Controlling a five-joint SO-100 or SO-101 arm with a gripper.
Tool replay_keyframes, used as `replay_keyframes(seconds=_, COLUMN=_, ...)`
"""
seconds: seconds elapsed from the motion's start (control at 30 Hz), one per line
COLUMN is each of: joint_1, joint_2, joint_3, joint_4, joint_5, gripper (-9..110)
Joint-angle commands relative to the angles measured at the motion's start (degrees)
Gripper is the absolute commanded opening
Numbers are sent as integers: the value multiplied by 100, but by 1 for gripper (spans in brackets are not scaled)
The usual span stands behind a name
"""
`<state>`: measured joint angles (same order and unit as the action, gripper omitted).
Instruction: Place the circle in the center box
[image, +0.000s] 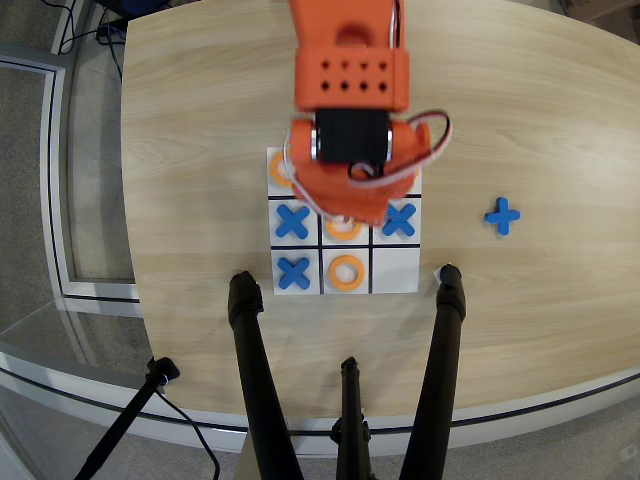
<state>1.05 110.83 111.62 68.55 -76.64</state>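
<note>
From overhead, the orange ring (343, 229) sits in the grid's middle cell (330, 238), mostly under the arm's hand (345, 215). Can't tell if the hand's open or gripping.

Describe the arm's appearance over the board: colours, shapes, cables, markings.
The arm is bright orange plastic, blocky, with two rows of small round holes on its upper housing. A black servo block sits in the wrist, edged in silver. Thin white and red cables loop out to the side. The claw is orange too; no markings show.
</note>
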Motion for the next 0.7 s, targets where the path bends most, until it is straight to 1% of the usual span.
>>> replay_keyframes(seconds=0.0, joint_1=-141, joint_2=1169, joint_3=817, joint_4=26, joint_5=-62, gripper=13)
replay_keyframes(seconds=0.3, joint_1=-439, joint_2=3674, joint_3=2558, joint_4=79, joint_5=-308, gripper=12)
replay_keyframes(seconds=0.4, joint_1=-527, joint_2=4219, joint_3=2979, joint_4=88, joint_5=-396, gripper=3)
replay_keyframes(seconds=0.47, joint_1=-598, joint_2=4526, joint_3=3278, joint_4=88, joint_5=-475, gripper=0)
replay_keyframes(seconds=0.67, joint_1=-861, joint_2=5722, joint_3=4605, joint_4=-62, joint_5=-571, gripper=0)
